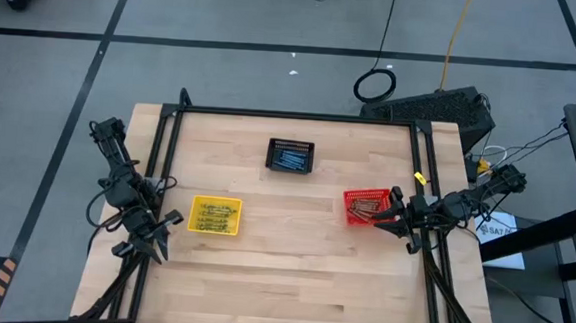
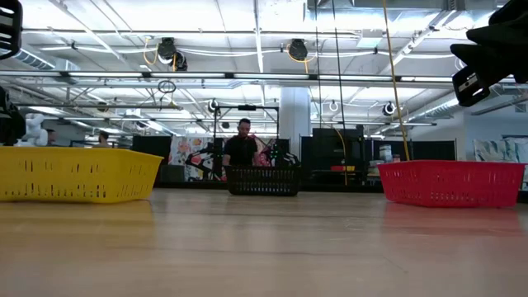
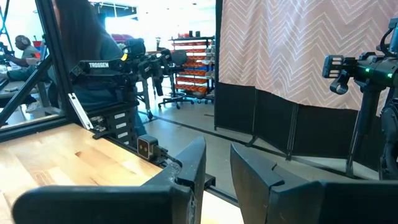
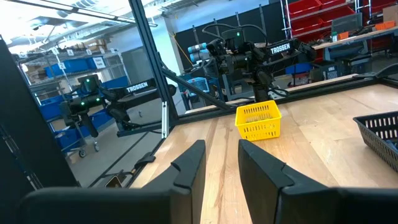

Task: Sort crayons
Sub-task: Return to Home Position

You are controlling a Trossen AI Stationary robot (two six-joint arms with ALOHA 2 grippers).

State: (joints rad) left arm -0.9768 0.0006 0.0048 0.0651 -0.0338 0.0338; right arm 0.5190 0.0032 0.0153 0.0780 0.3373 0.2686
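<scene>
Yellow-olive crayons (image 1: 215, 215) lie in a yellow mesh basket (image 1: 196, 226) left of the table's middle. Blue-grey crayons (image 1: 290, 160) lie in a black basket (image 1: 291, 144) toward the far edge. Brown-red crayons (image 1: 365, 204) lie in a red basket (image 1: 350, 217) on the right. My left gripper (image 1: 155, 238) hovers at the table's left edge, just left of the yellow basket, open (image 3: 217, 158) with nothing between its fingers. My right gripper (image 1: 391, 208) hovers level beside the red basket's right side, open (image 4: 221, 155) and empty.
The black frame rails (image 1: 301, 115) run along the table's far, left and right edges. Bare wooden tabletop (image 1: 291, 272) stretches across the near half. In the low view a person (image 2: 243, 148) stands in the room beyond the black basket (image 2: 264, 180).
</scene>
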